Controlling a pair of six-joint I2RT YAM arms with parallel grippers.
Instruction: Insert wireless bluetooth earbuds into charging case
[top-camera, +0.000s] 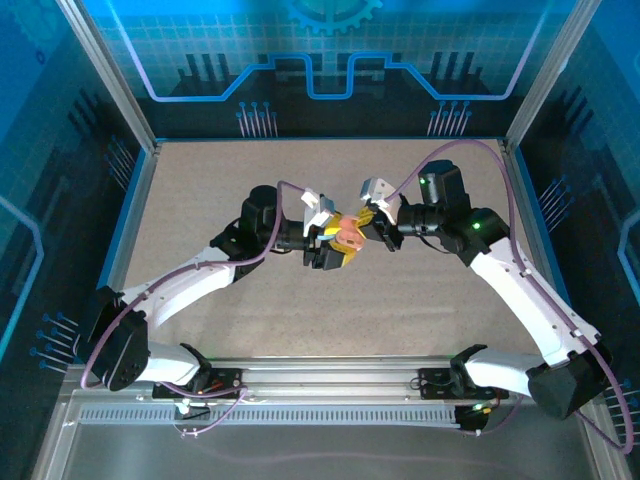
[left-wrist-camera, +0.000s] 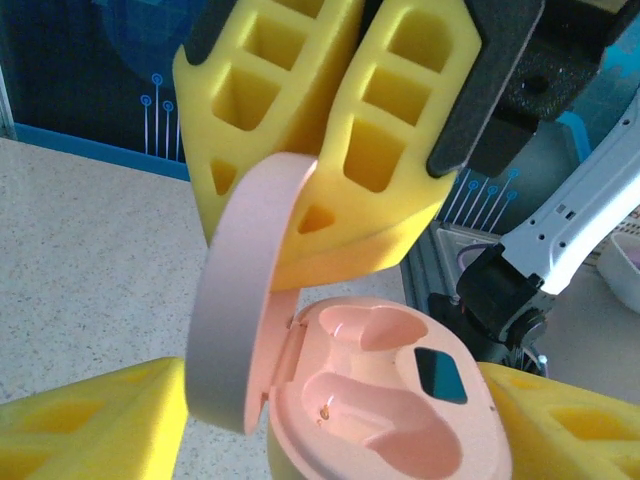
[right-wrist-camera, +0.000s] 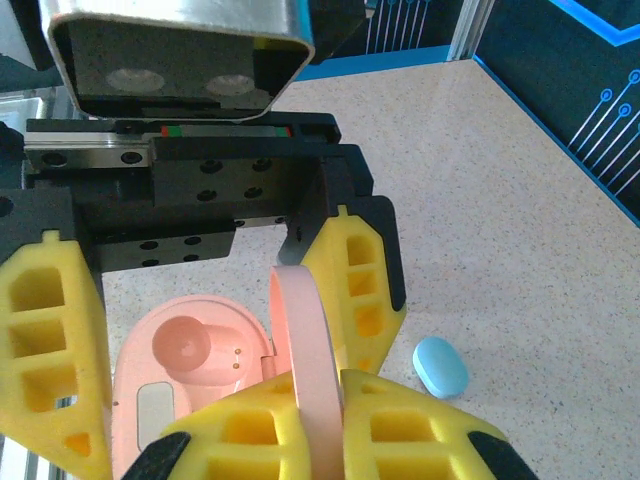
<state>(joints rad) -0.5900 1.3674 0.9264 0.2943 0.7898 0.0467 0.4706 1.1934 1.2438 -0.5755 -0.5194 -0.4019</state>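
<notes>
Currently the right gripper (right-wrist-camera: 318, 402) is closing its yellow foam fingers (left-wrist-camera: 390, 150) on the lid (left-wrist-camera: 235, 310) of the pink charging case (left-wrist-camera: 400, 430), pinching the thin rim and keeping it standing upright on its hinge. The case is hanging above the middle of the speckled table (right-wrist-camera: 500, 200), between the two arms. It is looking glossy and pebble-shaped, salmon pink all over, with two moulded wells (left-wrist-camera: 370, 330) showing smooth pink floors, a tiny metal contact in one, and a dark rectangular window (left-wrist-camera: 440, 375) beside them. The left gripper (left-wrist-camera: 330, 445) is bracketing the base with a finger on either side; whether it is squeezing or merely flanking, I cannot tell. A pale blue oval pebble (right-wrist-camera: 440, 367) is lying on the table nearby.
</notes>
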